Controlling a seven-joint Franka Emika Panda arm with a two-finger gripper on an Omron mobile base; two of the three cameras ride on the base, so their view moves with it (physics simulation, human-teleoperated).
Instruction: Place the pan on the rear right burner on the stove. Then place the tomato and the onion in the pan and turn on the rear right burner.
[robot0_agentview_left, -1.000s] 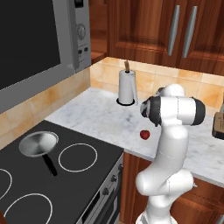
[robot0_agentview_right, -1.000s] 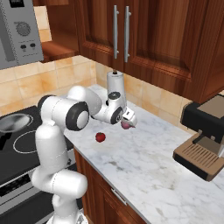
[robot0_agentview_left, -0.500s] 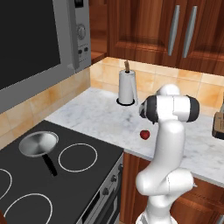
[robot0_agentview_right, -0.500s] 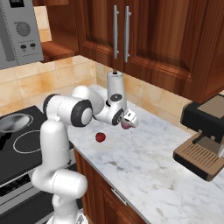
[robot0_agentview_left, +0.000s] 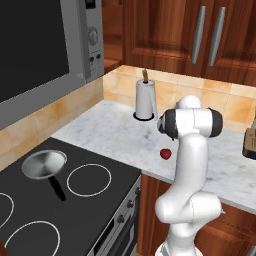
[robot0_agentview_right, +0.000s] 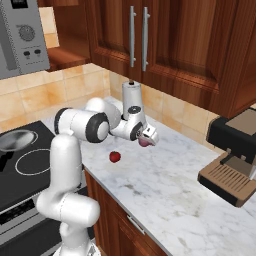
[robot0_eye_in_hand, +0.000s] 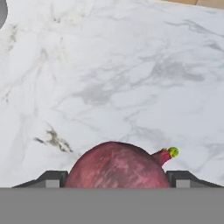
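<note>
Onion (robot0_eye_in_hand: 118, 165): dull purplish-red ball with a short stalk ending in a small green tip; in the hand view the stalk points up and to the right, so the long axis runs slantwise across that picture; the bulb sits between the two dark finger tips (robot0_eye_in_hand: 51, 178), one at each flank; whether the tips press on it or stand just off it cannot be told; in the right base view the onion (robot0_agentview_right: 144, 142) shows at the end of the hand, low over the marble counter (robot0_agentview_right: 165, 190).

Gripper (robot0_agentview_right: 146, 137): jaws set wide, about the onion's breadth, one each side; clamped or merely straddling cannot be told.

Arm (robot0_agentview_right: 85, 125): rises from the base, bends at a dark elbow joint, forearm reaching forward and a little downward across the counter, hand near the paper-towel holder (robot0_agentview_right: 132, 102).

Tomato (robot0_agentview_right: 115, 157): bright red ball, on the counter near its front edge, apart from the onion and nearer the stove; also seen beside the arm's upper link in the left base view (robot0_agentview_left: 165, 154).

Pan (robot0_agentview_left: 44, 165): silver-grey, on the rear right burner ring of the stove (robot0_agentview_left: 100, 207); black handle (robot0_agentview_left: 56, 187) pointing toward the stove's front, slightly rightward; empty.

Coffee machine (robot0_agentview_right: 231, 160): dark body with a brown tray, far right of the counter.
</note>
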